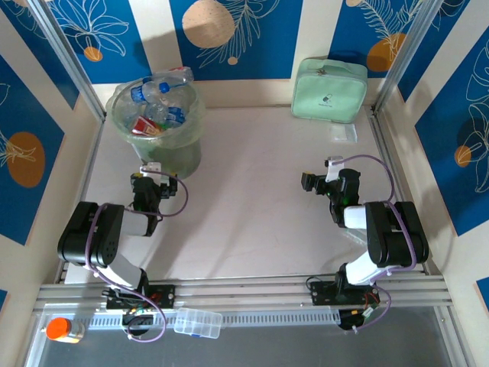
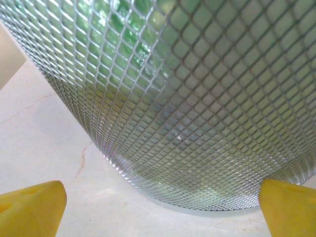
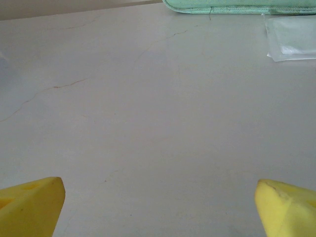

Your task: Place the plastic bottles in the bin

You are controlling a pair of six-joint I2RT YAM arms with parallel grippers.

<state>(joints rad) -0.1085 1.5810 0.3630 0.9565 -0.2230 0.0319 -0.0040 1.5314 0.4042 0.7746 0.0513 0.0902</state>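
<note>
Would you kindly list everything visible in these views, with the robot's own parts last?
plastic bottles: several, clear with blue caps, in the bin
bin: one, translucent grey-green, far left of table
pouch: one, mint green, far right
clear packet: one, before the pouch
lidded box: one, clear, near rail
orange-capped container: one, near left corner
left hand: one, yellow-tipped, open, facing the bin
right hand: one, yellow-tipped, open, over bare table

The right gripper [image 3: 158, 210] hung with jaws spread wide above the table [image 3: 148, 123]; a green pouch [image 3: 237, 6] and clear packet [image 3: 292, 42] lay beyond.
</note>
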